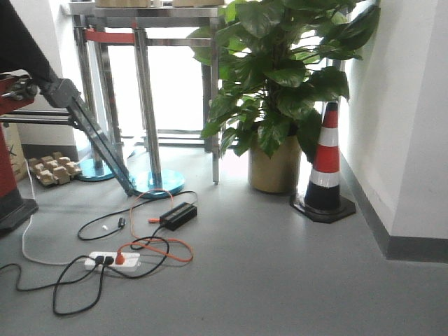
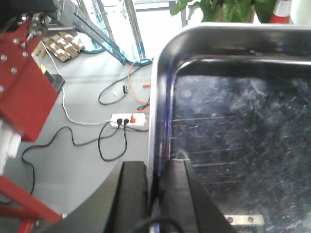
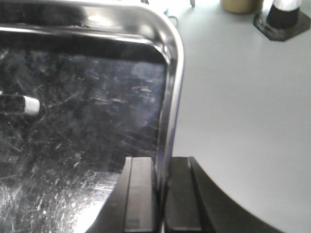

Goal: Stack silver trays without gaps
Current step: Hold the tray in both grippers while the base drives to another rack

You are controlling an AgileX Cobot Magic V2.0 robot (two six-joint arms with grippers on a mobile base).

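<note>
A silver tray (image 2: 233, 121) fills the left wrist view, with a scratched shiny bottom and a rounded far-left corner. My left gripper (image 2: 156, 167) is shut on its left rim, one finger inside the wall and one outside. The right wrist view shows the same kind of tray (image 3: 87, 97) and its far-right corner. My right gripper (image 3: 163, 162) is shut on the right rim in the same way. The tray hangs above the grey floor. No other tray shows. The front view shows no tray and no gripper.
A potted plant (image 1: 280, 84) and a striped cone (image 1: 325, 164) stand ahead on the right. Steel table legs (image 1: 147, 105) stand ahead on the left. Cables and a power strip (image 1: 112, 260) lie on the floor. A red frame (image 2: 22, 92) stands at the left.
</note>
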